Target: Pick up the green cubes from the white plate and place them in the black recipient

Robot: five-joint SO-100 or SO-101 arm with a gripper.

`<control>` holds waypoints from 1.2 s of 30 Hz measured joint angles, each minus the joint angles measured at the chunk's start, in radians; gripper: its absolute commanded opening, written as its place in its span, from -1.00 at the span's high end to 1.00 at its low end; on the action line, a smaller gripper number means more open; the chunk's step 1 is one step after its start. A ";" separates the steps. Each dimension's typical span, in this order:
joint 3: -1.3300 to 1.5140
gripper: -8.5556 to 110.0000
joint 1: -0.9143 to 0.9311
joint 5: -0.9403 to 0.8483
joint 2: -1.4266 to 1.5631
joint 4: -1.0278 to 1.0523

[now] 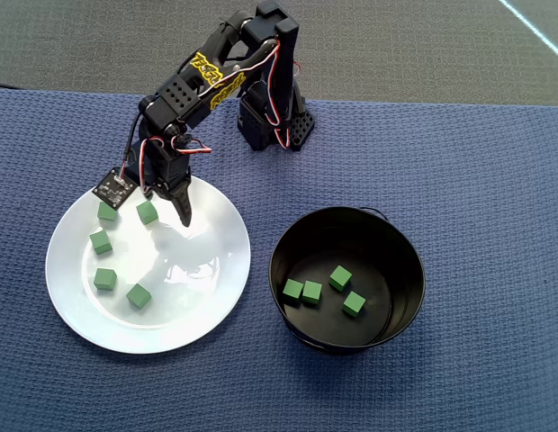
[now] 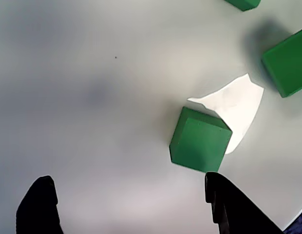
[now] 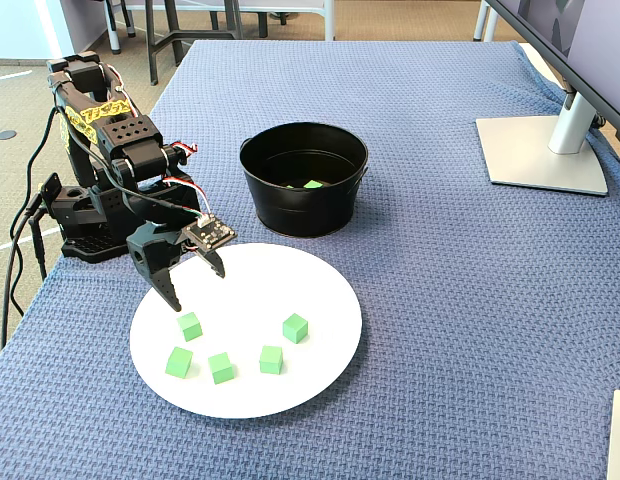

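Several green cubes lie on the left half of the white plate (image 1: 198,297) in the overhead view. My gripper (image 1: 167,209) hangs open over the plate's upper edge, close to one green cube (image 1: 148,212). In the wrist view that cube (image 2: 199,139) sits on the plate (image 2: 92,73) just ahead of the right fingertip (image 2: 214,185), outside the empty gap of the gripper (image 2: 127,181). In the fixed view the gripper (image 3: 197,287) hovers above the nearest cube (image 3: 190,326). The black recipient (image 1: 414,261) stands right of the plate and holds several green cubes (image 1: 340,277).
The arm's base (image 1: 274,117) stands behind the plate on a blue woven cloth (image 1: 495,180). A monitor foot (image 3: 540,150) sits at the far right in the fixed view. Two more cubes (image 2: 287,63) lie toward the wrist view's upper right.
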 measured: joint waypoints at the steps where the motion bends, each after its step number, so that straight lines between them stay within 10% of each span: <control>1: 0.000 0.30 0.000 0.006 -0.003 -0.014; 36: 0.003 0.32 0.069 0.351 -0.117 -0.130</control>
